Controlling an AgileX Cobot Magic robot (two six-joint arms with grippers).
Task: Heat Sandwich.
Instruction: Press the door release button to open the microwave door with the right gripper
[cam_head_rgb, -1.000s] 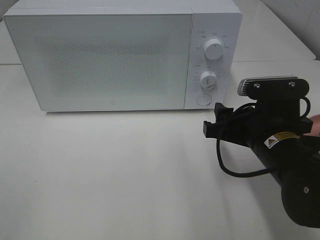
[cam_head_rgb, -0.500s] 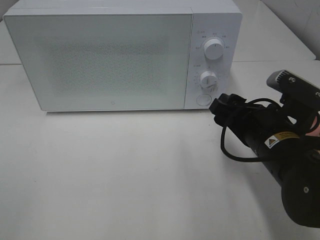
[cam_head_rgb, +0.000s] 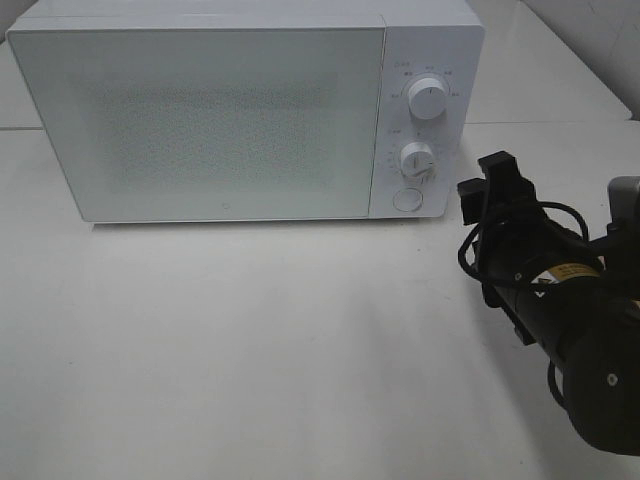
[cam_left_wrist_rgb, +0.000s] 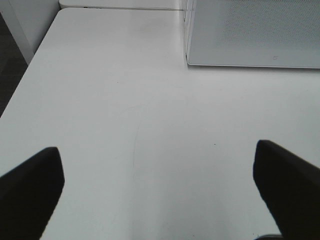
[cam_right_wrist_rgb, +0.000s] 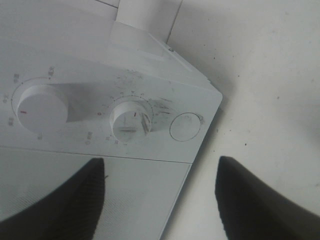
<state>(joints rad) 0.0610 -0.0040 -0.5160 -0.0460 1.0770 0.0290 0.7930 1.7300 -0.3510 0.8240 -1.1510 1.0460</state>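
Observation:
The sandwich is not in view. A white microwave stands at the back of the table with its door closed. My right gripper hovers just right of the control panel, about level with the lower knob and the round button. In the right wrist view the gripper is open and holds nothing; the lower knob and the button lie ahead of it. My left gripper is open above bare table, and the microwave's corner is ahead of it.
An upper knob sits above the lower one on the panel. The white table stretches in front of the microwave. The table's edge runs along one side in the left wrist view. A black cable loops off the right arm.
My right arm has rolled its wrist, and its gripper has moved up and to the right, from in front of the panel's lower corner to beside the microwave. The left gripper has stayed put.

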